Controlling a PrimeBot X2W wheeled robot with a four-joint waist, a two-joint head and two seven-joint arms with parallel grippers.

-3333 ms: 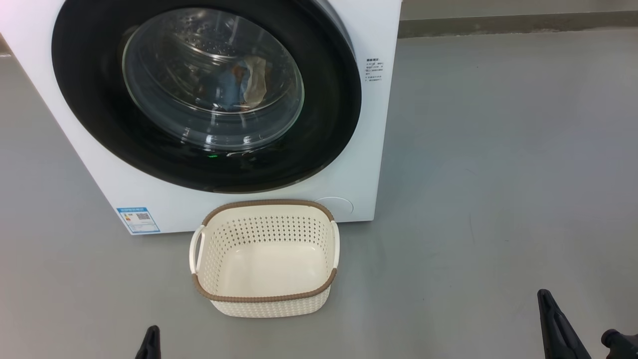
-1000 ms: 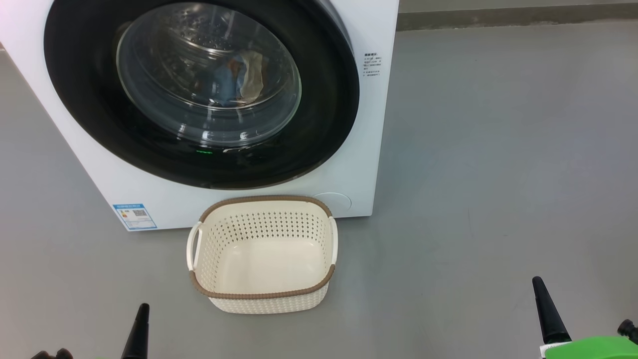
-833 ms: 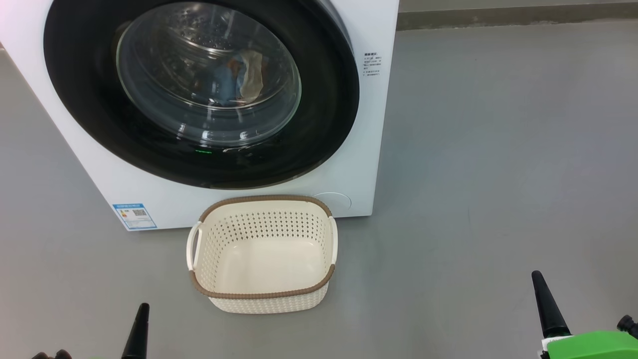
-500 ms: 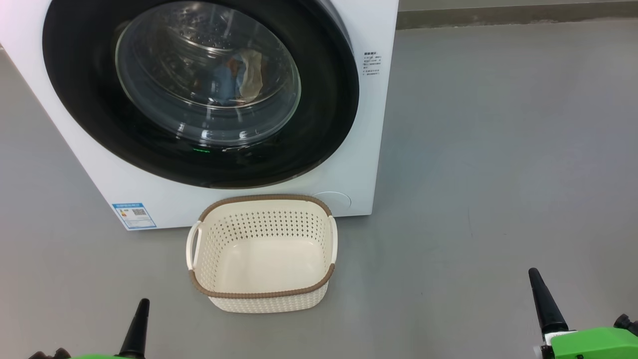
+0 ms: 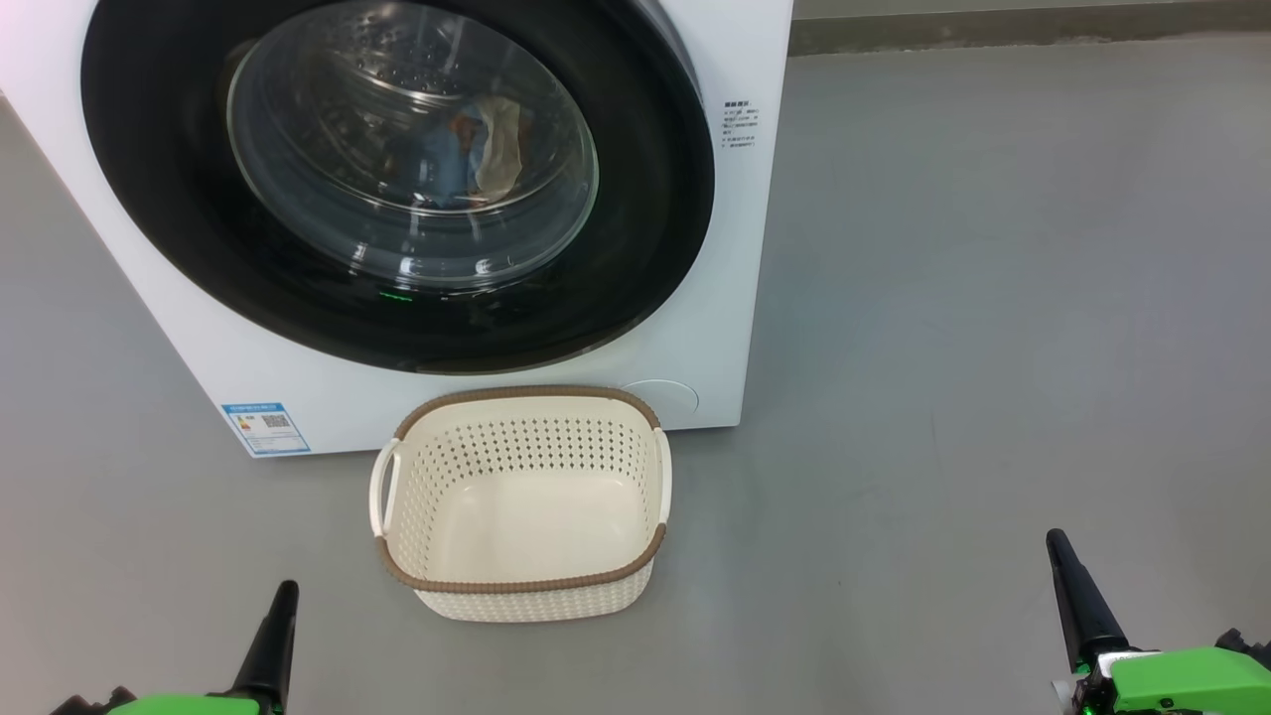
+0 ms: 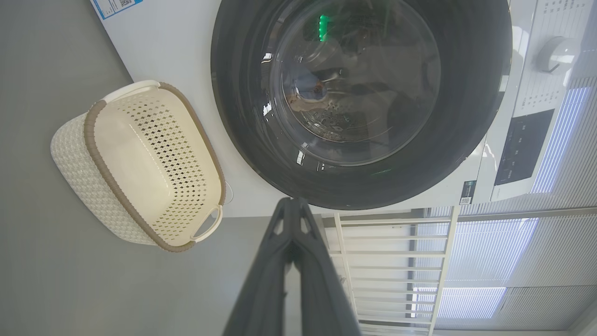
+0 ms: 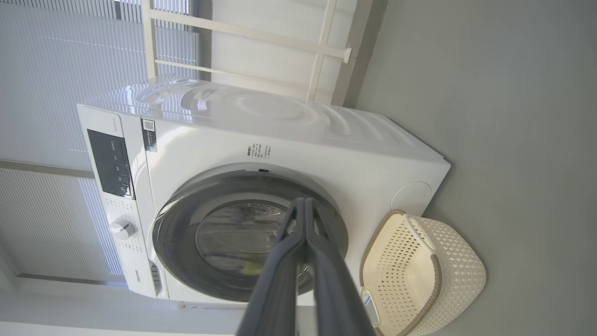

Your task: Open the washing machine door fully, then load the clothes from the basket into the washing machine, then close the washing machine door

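— What does the camera on the head take in?

— The washing machine on the grey floor, cut off above its door. The door stands slightly out from the white front, with a gap at its right edge. The basket stands on the floor touching the machine's base, just below the door, with its bare cream bottom showing.

— And the clothes?

— The clothes are inside the drum, a blue and cream bundle behind the glass. Reflections blur them, so no print can be made out.

— What do the wrist cameras add?

— The top of the machine: a dark control panel and a round dial, with a white railing off to the side.

— The hands?

— The left hand is pinched shut on nothing, its fingers pressed together. It hangs low over the floor, apart from the basket, which lies ahead and toward the middle. The right hand is closed and empty too, farther out on the other side, well apart from both basket and door. From the head each shows one dark finger tip; the rest is cut by the bottom edge.
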